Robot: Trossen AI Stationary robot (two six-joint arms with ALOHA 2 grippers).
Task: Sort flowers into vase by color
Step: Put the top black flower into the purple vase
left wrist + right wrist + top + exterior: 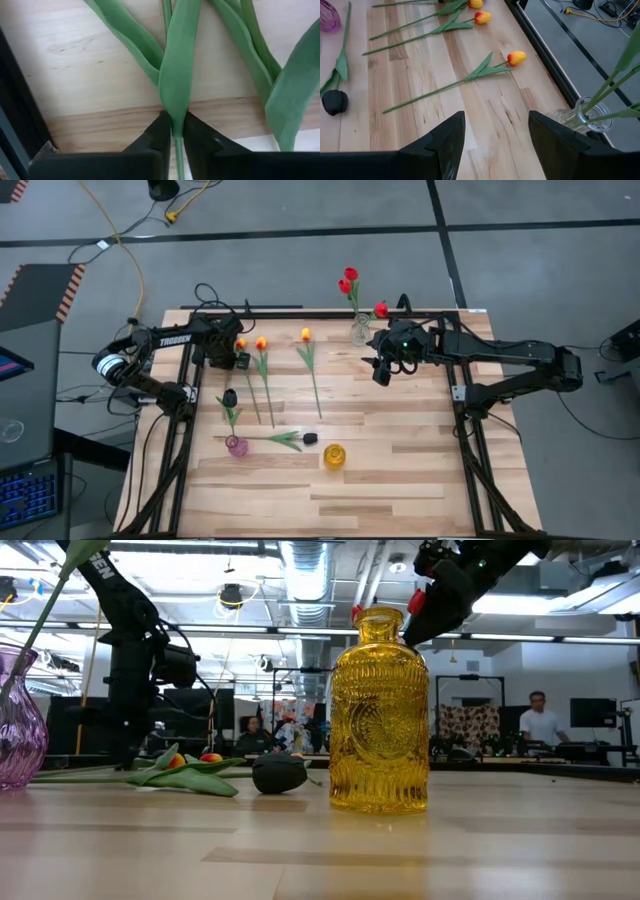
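Left wrist view: we log the left gripper (173, 131), jaws pinching a yellow-orange tulip (240, 344) stem; next, lift toward the yellow vase (334, 456). Right gripper (492, 131) jaws spread, idle.

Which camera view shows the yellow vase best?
The low view: the yellow vase stands close and upright, its ribbed glass and neck clear, and it holds no flower. The high view shows it only from above, as a small round rim. Neither wrist view shows it.

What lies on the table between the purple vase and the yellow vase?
A black tulip lying flat, head toward the yellow vase, stem running back toward the purple vase. The high view shows it best.
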